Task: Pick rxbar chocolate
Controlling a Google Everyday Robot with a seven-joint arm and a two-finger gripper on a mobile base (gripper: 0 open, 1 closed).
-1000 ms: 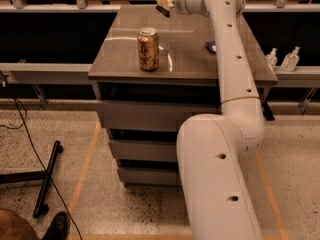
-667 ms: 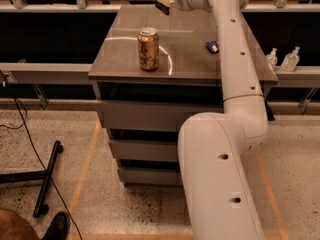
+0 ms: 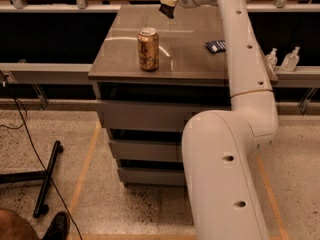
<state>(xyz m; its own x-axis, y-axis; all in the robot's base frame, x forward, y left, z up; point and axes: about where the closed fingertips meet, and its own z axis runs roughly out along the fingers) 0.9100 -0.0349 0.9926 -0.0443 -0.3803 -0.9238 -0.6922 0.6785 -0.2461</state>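
Observation:
My gripper is raised over the far edge of the grey-brown table, at the top of the camera view. It is shut on a small dark flat thing, the rxbar chocolate, which sticks out below the fingers and hangs clear of the tabletop. The bar is small and partly hidden by the gripper. My white arm runs down from the gripper across the right side of the table.
A gold-brown drink can stands upright at the table's front left. A dark blue flat bar lies at the right, beside my arm. Two small bottles stand on a ledge to the right. A stand's black legs lie on the floor at left.
The gripper stays raised with the bar, barely shifting. The arm has swung slightly right, so more of the dark blue bar shows. The can has not moved.

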